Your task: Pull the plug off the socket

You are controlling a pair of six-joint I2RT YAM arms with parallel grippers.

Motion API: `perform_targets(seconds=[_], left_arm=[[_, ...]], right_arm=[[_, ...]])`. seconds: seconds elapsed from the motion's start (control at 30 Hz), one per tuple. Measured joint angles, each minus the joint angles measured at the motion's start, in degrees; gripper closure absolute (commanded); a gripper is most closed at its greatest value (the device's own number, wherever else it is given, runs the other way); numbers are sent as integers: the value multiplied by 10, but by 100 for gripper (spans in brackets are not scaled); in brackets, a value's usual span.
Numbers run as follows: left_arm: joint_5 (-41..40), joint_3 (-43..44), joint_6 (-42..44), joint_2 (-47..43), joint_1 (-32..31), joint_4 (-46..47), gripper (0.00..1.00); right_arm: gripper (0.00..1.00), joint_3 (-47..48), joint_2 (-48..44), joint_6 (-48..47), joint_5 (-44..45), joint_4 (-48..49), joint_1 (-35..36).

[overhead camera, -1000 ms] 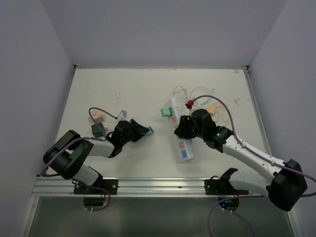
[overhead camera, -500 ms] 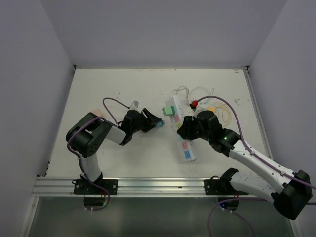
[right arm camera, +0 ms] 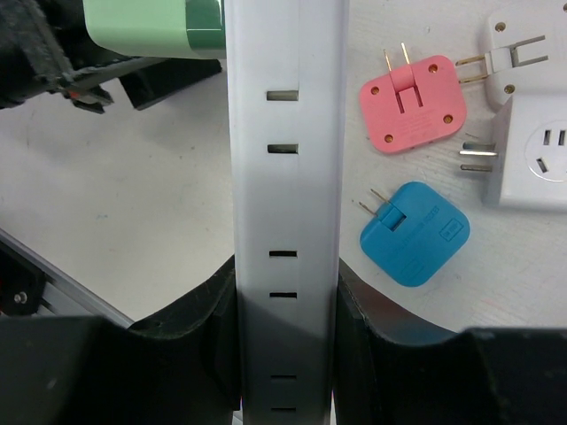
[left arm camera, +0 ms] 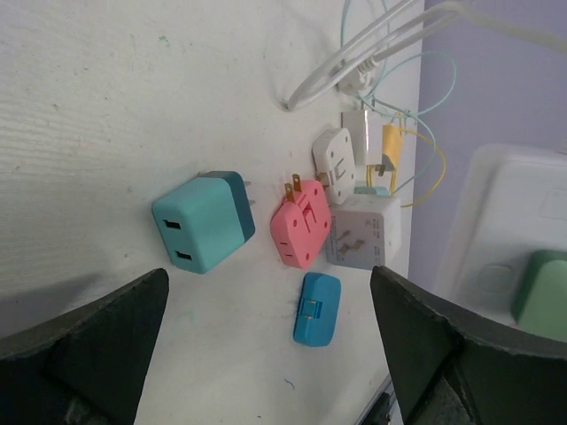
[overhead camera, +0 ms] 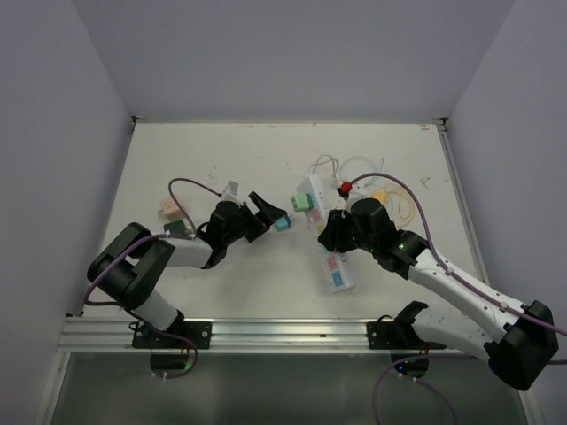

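**Teal plug loose on the table, strip held tight**

The left pincer (overhead camera: 270,215) is wide open and holds nothing; the teal plug (left arm camera: 204,221) lies on the white table (overhead camera: 221,150) just in front of it, between its two black fingers (left arm camera: 89,350) but not touching them; the plug's two slots face the pincer and its metal pins point away. The teal plug is near the power strip (right arm camera: 283,177) but apart from it. The right pincer (right arm camera: 285,301) is closed on the power strip, one finger on each long side, about halfway along; the strip is held slanted above the table. A green plug (right arm camera: 151,27) sits in the strip near its far end, on the side toward the left pincer. On the other side of the strip lie a pink plug (right arm camera: 412,106), a blue plug (right arm camera: 412,232) and a white plug block (right arm camera: 532,159); the pink and blue ones do not touch the strip.
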Motion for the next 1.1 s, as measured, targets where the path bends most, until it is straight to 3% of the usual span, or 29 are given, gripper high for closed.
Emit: perform_targets(seconds=[0.4, 0.6, 0.87, 1.1], left_arm=[[-27, -36, 26, -212, 0, -73, 0], [-5, -50, 28, -253, -1, -71, 2], [3, -50, 28, -236, -25, -66, 15], [1, -47, 25, -215, -45, -66, 35]], right_arm=[[100, 0, 28, -9, -32, 1, 1], [100, 0, 43, -12, -46, 10, 19], [100, 0, 63, -15, -59, 13, 47], [100, 0, 63, -15, -62, 17, 53]])
